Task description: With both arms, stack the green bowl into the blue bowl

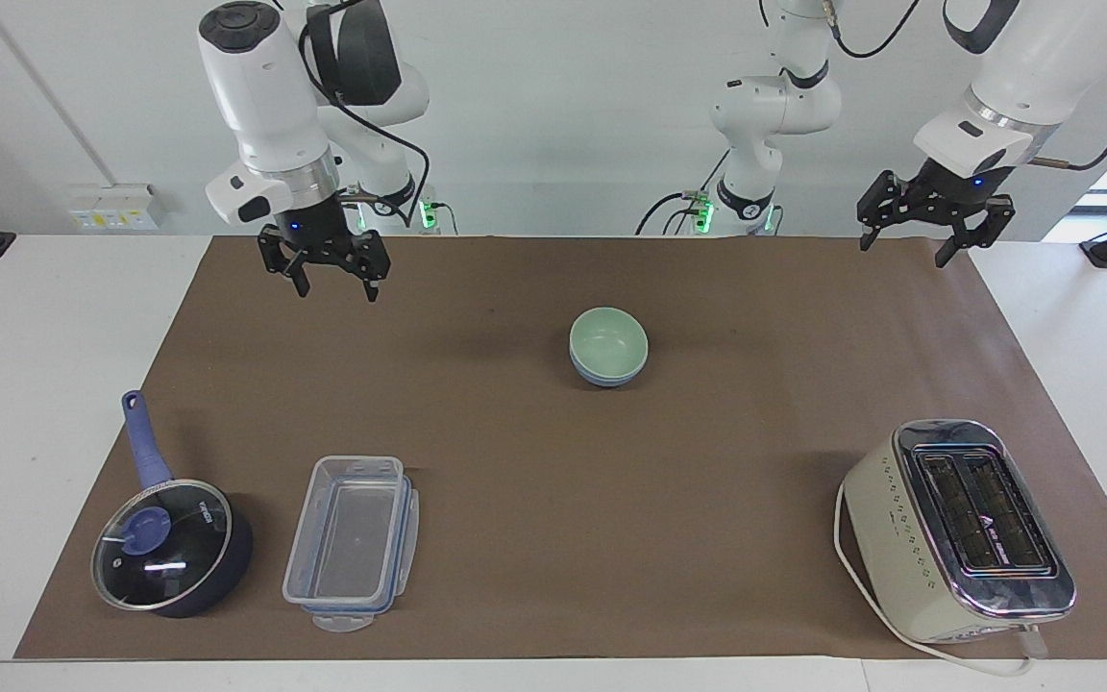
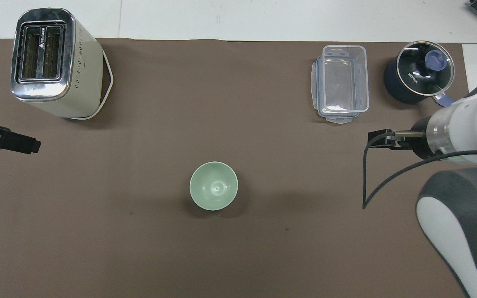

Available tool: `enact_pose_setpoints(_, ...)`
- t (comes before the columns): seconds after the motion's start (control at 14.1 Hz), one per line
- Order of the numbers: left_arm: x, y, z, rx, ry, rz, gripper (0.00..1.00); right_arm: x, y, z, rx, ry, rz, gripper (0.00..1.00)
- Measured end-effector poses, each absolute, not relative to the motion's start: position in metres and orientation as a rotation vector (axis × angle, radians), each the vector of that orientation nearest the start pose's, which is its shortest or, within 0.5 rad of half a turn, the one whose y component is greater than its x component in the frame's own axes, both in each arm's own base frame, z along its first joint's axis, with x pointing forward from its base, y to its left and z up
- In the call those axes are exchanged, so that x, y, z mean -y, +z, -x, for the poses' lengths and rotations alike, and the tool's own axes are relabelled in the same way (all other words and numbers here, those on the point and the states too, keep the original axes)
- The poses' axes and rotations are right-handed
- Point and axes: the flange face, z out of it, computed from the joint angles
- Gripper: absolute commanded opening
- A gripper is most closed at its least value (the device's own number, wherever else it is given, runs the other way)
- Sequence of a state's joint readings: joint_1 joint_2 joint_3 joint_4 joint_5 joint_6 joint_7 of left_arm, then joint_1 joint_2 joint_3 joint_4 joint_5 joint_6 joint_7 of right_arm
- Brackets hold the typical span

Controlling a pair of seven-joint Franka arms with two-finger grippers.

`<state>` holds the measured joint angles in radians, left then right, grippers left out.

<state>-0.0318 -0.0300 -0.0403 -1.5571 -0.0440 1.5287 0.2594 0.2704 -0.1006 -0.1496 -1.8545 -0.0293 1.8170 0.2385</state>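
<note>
Centre of the facing view, on a brown paper-covered tabletop (image 1: pixel 553 538): a small round pale mint-green bowl (image 1: pixel 608 342) nested inside a small round periwinkle-blue bowl (image 1: pixel 608 375), only the blue rim and lower wall showing beneath it. From overhead, just the green interior (image 2: pixel 213 185) visible, slightly below mid-frame.

Upper left of the facing view: the right arm's black two-finger gripper (image 1: pixel 328 277), raised over bare brown paper, jaws spread wide and holding nothing. Upper right of the same view: the left arm's black gripper (image 1: pixel 932 235), waiting above the tabletop's edge, jaws likewise wide and empty. In the overhead view, showing at the right edge (image 2: pixel 391 138) and the left edge (image 2: pixel 8 140) respectively.

Lower left of the facing view: a dark blue saucepan with glass lid and blue handle (image 1: pixel 172 546), beside a clear rectangular plastic container (image 1: pixel 352 541). Lower right: a cream two-slot toaster with chrome top (image 1: pixel 957 531), white cord trailing at its base.
</note>
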Motion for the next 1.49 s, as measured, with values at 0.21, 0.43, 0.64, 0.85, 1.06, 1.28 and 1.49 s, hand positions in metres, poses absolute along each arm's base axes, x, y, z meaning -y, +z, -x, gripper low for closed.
enact_pose_setpoints(0.21,0.047,0.644,-0.539,-0.538,-0.008,3.138,1.0,-0.016,0.56,-0.528,-0.183,0.015,3.15,1.0)
enact_pose_setpoints(0.43,0.048,0.644,-0.539,-0.54,-0.008,3.138,1.0,0.029,0.555,-0.521,-0.202,0.098,3.148,1.0)
enact_pose_setpoints(0.64,0.048,0.644,-0.539,-0.539,-0.008,3.138,1.0,0.071,0.557,-0.517,-0.179,0.102,3.143,1.0)
enact_pose_setpoints(0.85,0.048,0.644,-0.539,-0.539,-0.008,3.138,1.0,0.074,0.58,-0.52,-0.166,0.023,3.147,1.0)
enact_pose_setpoints(1.06,0.048,0.644,-0.539,-0.538,-0.008,3.138,1.0,0.055,0.618,-0.523,-0.177,-0.078,3.138,1.0)
enact_pose_setpoints(1.28,0.048,0.644,-0.539,-0.538,-0.009,3.138,1.0,0.044,0.664,-0.515,-0.2,-0.113,3.132,1.0)
enact_pose_setpoints(1.49,0.048,0.644,-0.539,-0.538,-0.009,3.138,1.0,0.037,0.666,-0.512,-0.177,-0.078,3.133,1.0)
